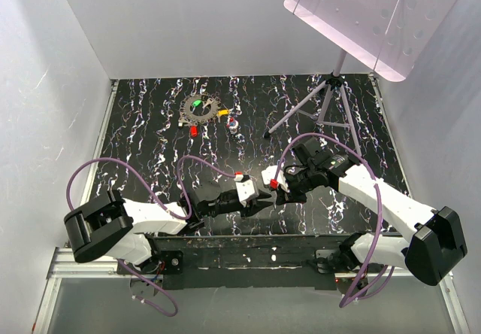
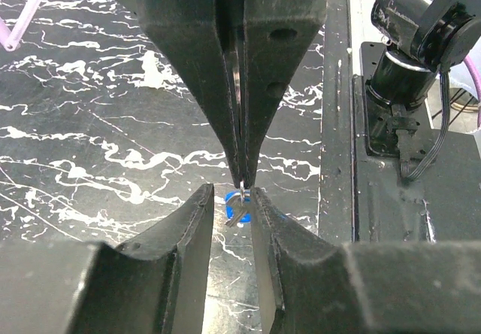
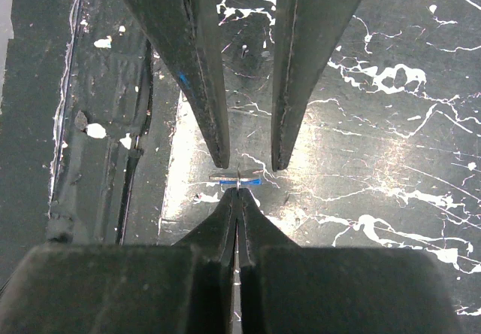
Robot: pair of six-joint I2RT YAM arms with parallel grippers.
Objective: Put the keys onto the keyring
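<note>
Looking down from above, the left tool [image 1: 263, 201] and the right tool [image 1: 276, 194] meet tip to tip over the near side of the dark desk [image 1: 150, 146]. The keyring [image 1: 201, 108] lies well away from both tools, farther out on the desk and over on the left tool's side. Grey keys stick out all around it, and one has a green top. A yellow key [image 1: 223, 112] lies just beside the ring, and a red key [image 1: 193, 131] lies a little closer to the tools. A thin stand [image 1: 331, 97] sits far out past the right tool.

From the left wrist, the left tool [image 2: 231, 195] has its two fingers a little apart, and a small blue key [image 2: 239, 212] sits between them. It looks held by the right tool. The right tool [image 2: 243, 176] comes in from the far side with its fingers pressed tight together. Its tip is right at the key. A tiny bit of shiny metal shows at that tip, but I cannot tell what it is.

From the right wrist, the right tool [image 3: 238, 195] is closed tight to a sharp point. The blue key [image 3: 239, 177] lies sideways just past that point, reaching across between the fingertips of the left tool [image 3: 249, 165].
</note>
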